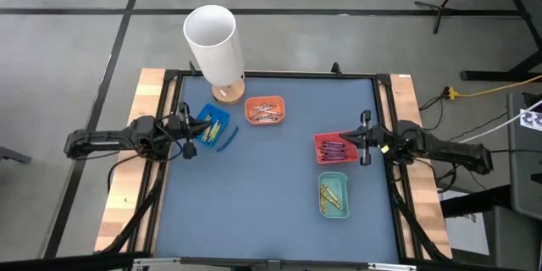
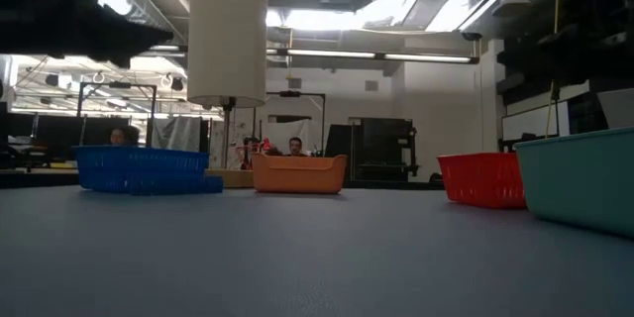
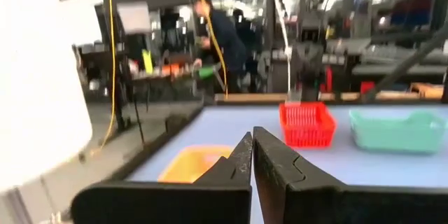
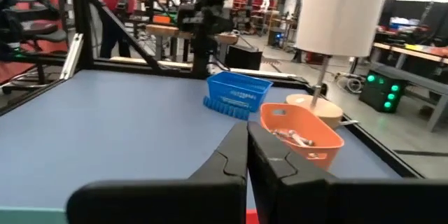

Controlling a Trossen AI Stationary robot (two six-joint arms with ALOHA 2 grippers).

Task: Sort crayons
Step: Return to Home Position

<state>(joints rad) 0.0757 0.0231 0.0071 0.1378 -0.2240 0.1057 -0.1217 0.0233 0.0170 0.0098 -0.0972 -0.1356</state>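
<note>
Crayons [image 1: 335, 148] are lying in trays [image 1: 334, 215]; left gripper [image 3: 252, 138] at nine o'clock, right gripper [image 4: 246, 127] at three, are hanging pinched closed, empty.

robotics lab: concrete floor [image 1: 68, 51], trailing cables [image 1: 495, 91], ceiling strip lights [image 2: 337, 54], cluttered workbenches [image 3: 168, 77], people [image 2: 295, 146] seated behind.

The table top [image 1: 262, 199] is matt, its side boards [image 1: 151, 89] bare wood, the orange tray [image 2: 299, 176] smooth plastic.

The crayons [image 1: 331, 193] in the green tray [image 1: 334, 213] are too small to count.
</note>
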